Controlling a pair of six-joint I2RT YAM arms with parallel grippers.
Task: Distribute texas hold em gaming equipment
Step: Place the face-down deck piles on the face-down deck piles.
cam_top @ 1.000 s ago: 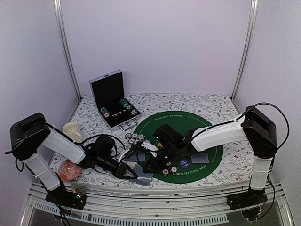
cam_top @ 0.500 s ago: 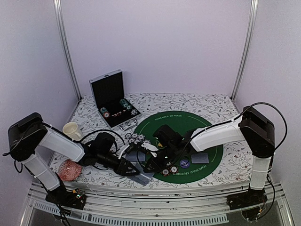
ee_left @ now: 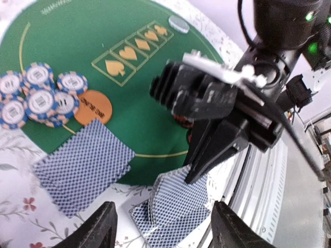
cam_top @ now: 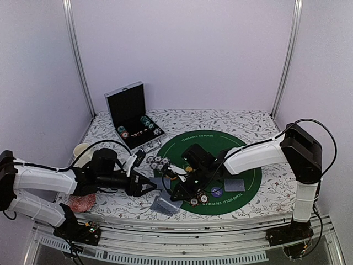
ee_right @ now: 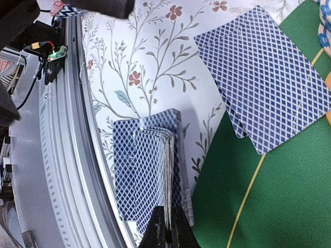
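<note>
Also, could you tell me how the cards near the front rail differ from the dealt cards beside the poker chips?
The cards near the front rail are a few thin, slightly skewed ones, the top one bent up; the dealt cards lie flat and thin. The cards near the rail sit mostly on the floral cloth, while the dealt cards straddle the cloth and the green mat's edge. Both show blue lattice backs, face down.
</note>
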